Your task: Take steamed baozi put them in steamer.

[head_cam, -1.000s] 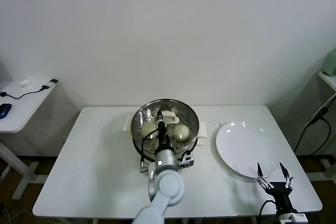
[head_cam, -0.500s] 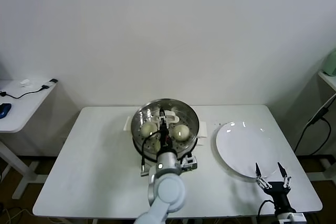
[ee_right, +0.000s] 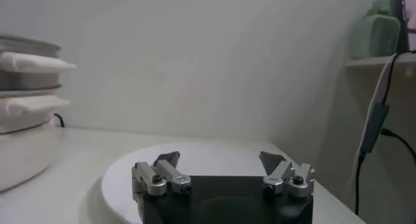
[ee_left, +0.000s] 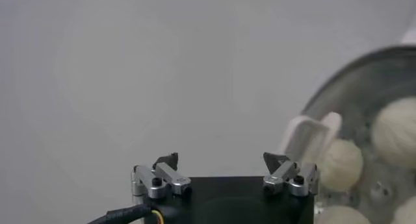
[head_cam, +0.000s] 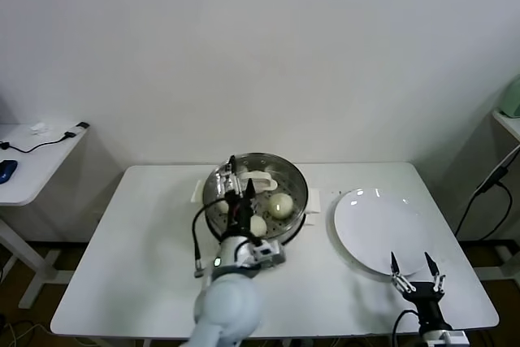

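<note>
The steamer (head_cam: 294, 178) is a shiny steel pot on a cream base at the table's middle back. Baozi lie on its tray: one on the right (head_cam: 280, 204), one at the front (head_cam: 258, 224). Others are hidden behind my left arm. My left gripper (head_cam: 240, 176) is open and empty, over the pot's left half. The left wrist view shows the open left gripper (ee_left: 221, 160), the steamer rim (ee_left: 351, 82), its cream handle (ee_left: 309, 138) and several baozi (ee_left: 342, 165) inside. My right gripper (head_cam: 410, 259) is open and empty at the plate's front edge; it also shows in the right wrist view (ee_right: 221, 159).
A flat white plate (head_cam: 378, 229) lies bare to the right of the steamer; it also shows in the right wrist view (ee_right: 195, 155). A side table (head_cam: 32, 160) with cables stands far left. A shelf (head_cam: 508, 119) and a hanging cable are at the far right.
My left gripper has swung left and back over the pot, uncovering a baozi at the tray's front. My right gripper has slid slightly to the left.
</note>
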